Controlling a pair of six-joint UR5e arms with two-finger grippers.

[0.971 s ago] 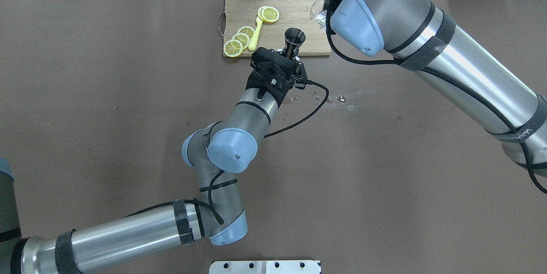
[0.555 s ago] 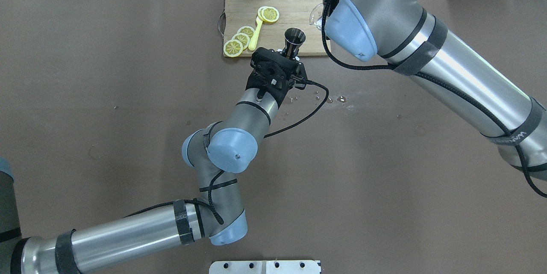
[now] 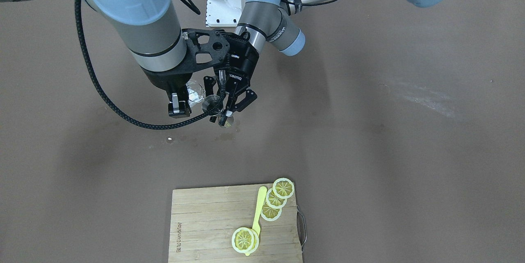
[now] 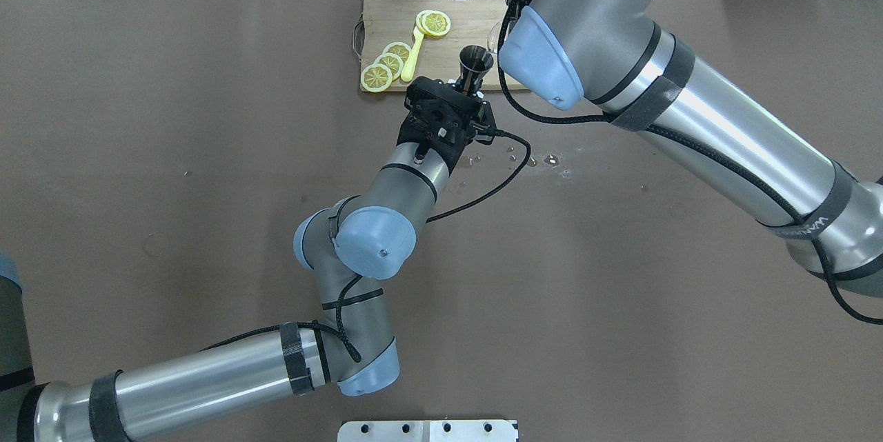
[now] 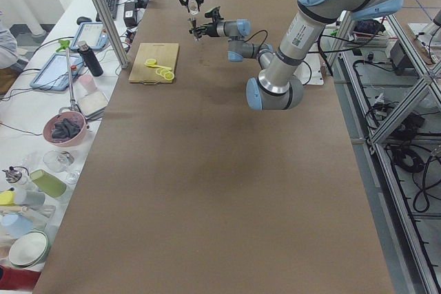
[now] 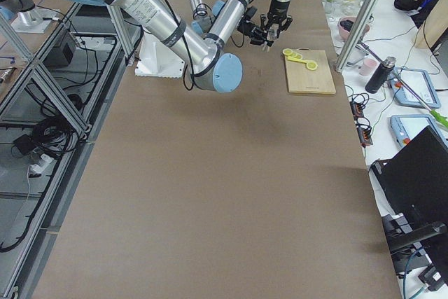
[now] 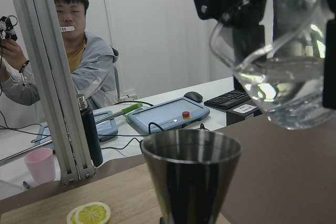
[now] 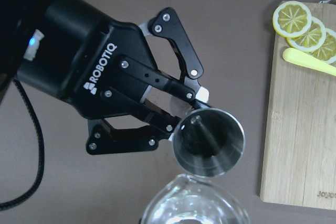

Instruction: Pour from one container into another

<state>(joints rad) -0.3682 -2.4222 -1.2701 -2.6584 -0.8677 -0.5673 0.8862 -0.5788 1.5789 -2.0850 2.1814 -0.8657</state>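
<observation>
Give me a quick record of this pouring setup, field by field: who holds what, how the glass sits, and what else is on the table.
Left pincer: shut on jigger, held upright
Right pincer: shut on beaker
Beaker state: tilted, clear liquid inside, higher than the jigger's rim and beside it
Pour: no stream visible
Cutting board: carries lemon slices and yellow spoon

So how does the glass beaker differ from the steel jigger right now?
The beaker is clear glass; the jigger is opaque steel. The beaker holds clear liquid; the jigger looks empty. The beaker is tilted and higher; the jigger stands upright. Both are small open cups.
</observation>
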